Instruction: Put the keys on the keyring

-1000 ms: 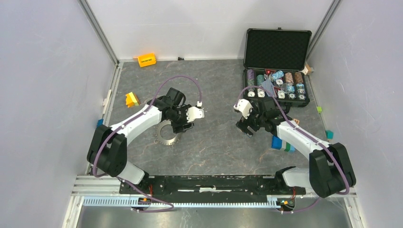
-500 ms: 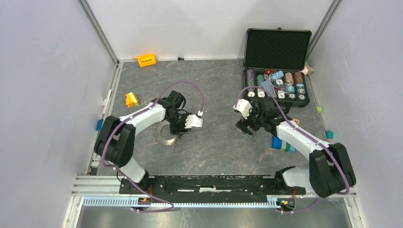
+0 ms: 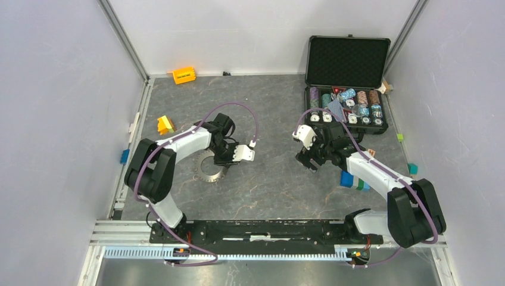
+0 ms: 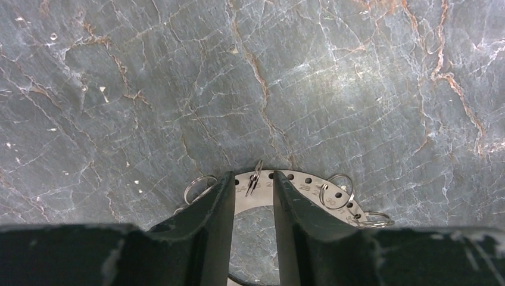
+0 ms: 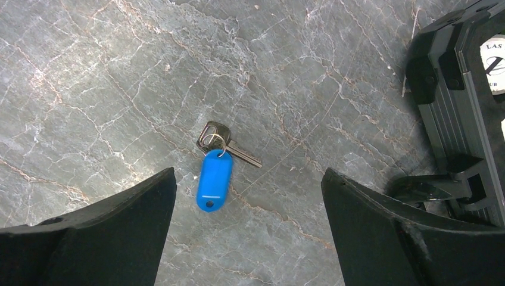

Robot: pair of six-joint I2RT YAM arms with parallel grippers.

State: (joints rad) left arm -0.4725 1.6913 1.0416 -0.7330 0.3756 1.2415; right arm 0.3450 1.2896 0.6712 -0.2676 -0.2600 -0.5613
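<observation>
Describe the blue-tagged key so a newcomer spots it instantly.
From the open black chip case at far right, go left to the right gripper. On the grey table between its spread fingers lies a silver key with a blue plastic tag, smaller than the nearby blue block.

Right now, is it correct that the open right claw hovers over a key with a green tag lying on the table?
Not quite: the tag is blue, not green. The right wrist view shows the open right claw over that key lying on the table.
</observation>
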